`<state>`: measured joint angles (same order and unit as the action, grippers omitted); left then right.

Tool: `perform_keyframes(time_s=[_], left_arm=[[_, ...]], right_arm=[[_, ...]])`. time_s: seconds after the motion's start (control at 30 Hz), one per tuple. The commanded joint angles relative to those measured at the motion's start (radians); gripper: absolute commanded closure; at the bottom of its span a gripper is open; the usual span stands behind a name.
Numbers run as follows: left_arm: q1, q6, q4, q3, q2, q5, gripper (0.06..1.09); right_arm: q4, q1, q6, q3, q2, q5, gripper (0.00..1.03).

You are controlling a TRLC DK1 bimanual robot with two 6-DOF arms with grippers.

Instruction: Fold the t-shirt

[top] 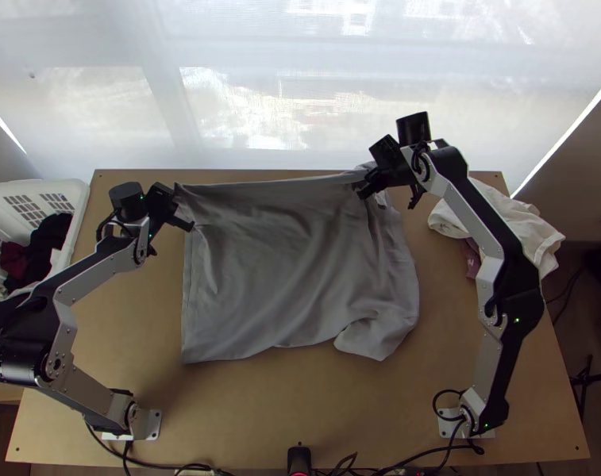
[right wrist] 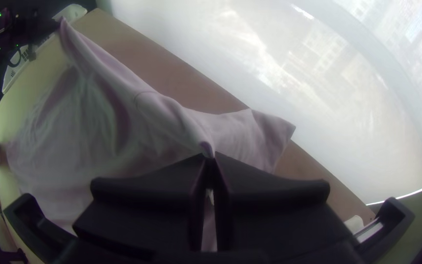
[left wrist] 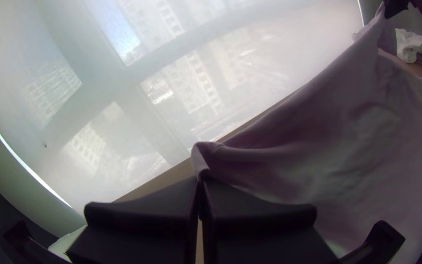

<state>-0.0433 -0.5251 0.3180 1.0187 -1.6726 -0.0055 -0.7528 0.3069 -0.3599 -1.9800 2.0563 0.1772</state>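
Closest to the lens in each wrist view are the wide black fingers of the left hand [top: 181, 209] and the right hand [top: 365, 189]. The left hand's fingers [left wrist: 147, 212] are together, clamped on a corner of the t-shirt. The right hand's fingers [right wrist: 279, 195] are likewise pressed together, on a pinch of the shirt's far edge.

Largest is the window [top: 244, 87] beyond the table, behind a pale, sheer covering, with buildings faintly visible through it. Next comes the light wooden tabletop [top: 260, 412].

The grey t-shirt [top: 276, 278] lies mostly spread over the middle of the tabletop, its far edge stretched between the two hands. Soft creases run through it; the near right corner is turned and bunched, and a flap of cloth extends past the right hand.

The right arm [top: 488, 262] and left arm [top: 82, 397] stand at the table's near corners, reaching up either side of the shirt.

A white basket [top: 70, 194] sits beside the tabletop at the left, holding dark clothes [top: 52, 234] and a dark red piece [top: 14, 258]. At the far right, partly behind the right arm, is a heap of white cloth [top: 530, 218], with a small mauve piece [top: 470, 258] beside it. Smallest is a black device [top: 298, 458] at the near edge, near some cables [top: 205, 468].
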Motion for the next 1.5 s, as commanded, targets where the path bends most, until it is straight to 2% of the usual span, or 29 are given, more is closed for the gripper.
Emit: perform_keyframes(time_s=[0.0,0.83,1.17,1.3,1.37,1.47], left_arm=[[0.006,-0.012,0.006,-0.080,0.062,0.015,1.05],[-0.049,-0.016,0.006,-0.322,0.234,0.033,1.05],[-0.072,-0.012,-0.010,-0.394,0.244,0.033,1.05],[-0.089,-0.012,-0.062,-0.414,0.248,0.032,1.03],[-0.090,-0.007,-0.097,-0.422,0.260,0.032,0.93],[-0.090,0.016,-0.181,-0.424,0.278,0.033,0.71]], right_arm=[[0.000,0.008,-0.001,0.136,-0.107,0.002,1.00],[-0.025,0.037,-0.017,0.497,-0.323,0.015,1.00],[-0.023,0.055,-0.014,0.644,-0.318,0.024,0.99],[-0.013,0.066,-0.010,0.672,-0.320,0.024,0.57],[-0.013,0.066,-0.004,0.676,-0.320,0.024,0.33],[-0.017,0.058,0.003,0.679,-0.331,0.024,0.15]])
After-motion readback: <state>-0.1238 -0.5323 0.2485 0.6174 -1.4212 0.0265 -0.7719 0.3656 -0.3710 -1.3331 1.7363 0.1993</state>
